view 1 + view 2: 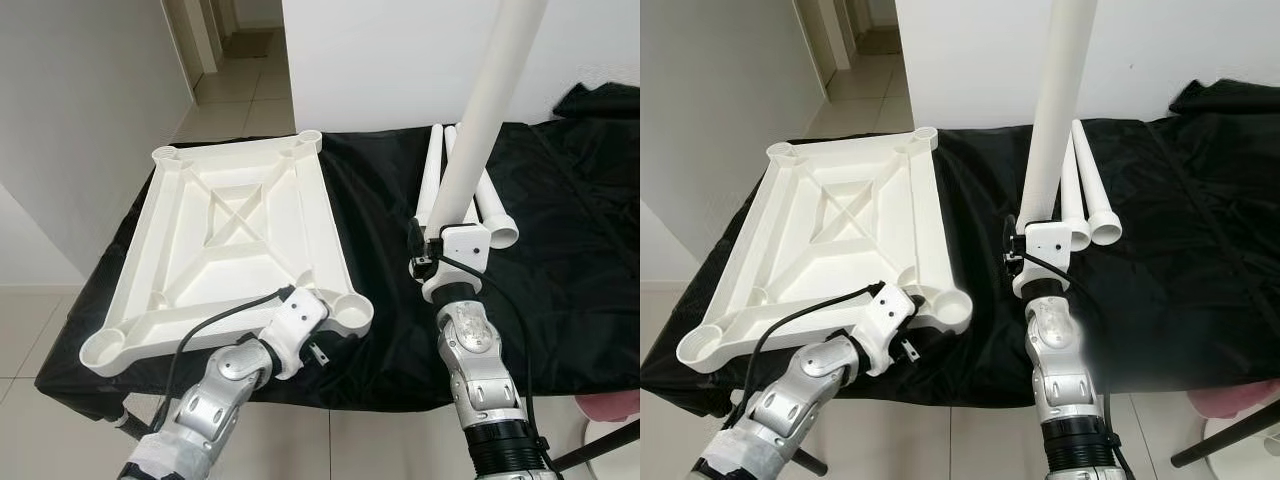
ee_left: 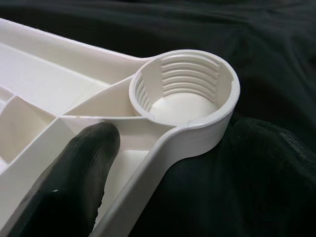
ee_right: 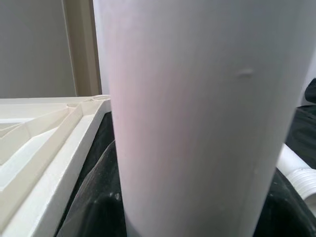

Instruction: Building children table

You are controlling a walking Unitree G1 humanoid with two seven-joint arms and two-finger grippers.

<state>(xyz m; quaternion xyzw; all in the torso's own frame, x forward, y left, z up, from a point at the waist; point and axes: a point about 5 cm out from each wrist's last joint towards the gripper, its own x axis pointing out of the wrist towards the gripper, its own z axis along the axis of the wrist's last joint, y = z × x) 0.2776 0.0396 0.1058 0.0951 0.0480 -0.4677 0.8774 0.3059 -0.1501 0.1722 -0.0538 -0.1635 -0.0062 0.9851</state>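
No brand, label or writing can be read on any part. A white plastic tabletop [image 1: 235,235] is laid upside down on the left of the black-draped counter [image 1: 560,260], its ribbed underside crossed by an X brace, with a threaded round socket [image 2: 185,91] at each corner. The near right corner is met by the left gripper [image 1: 305,315], one black finger [image 2: 69,182] resting inside the rim; whether it is clenched cannot be told. A smooth white leg tube [image 1: 480,130] is grasped upright by the right gripper [image 1: 450,240]. Three more legs [image 1: 1085,205] lie just beyond.
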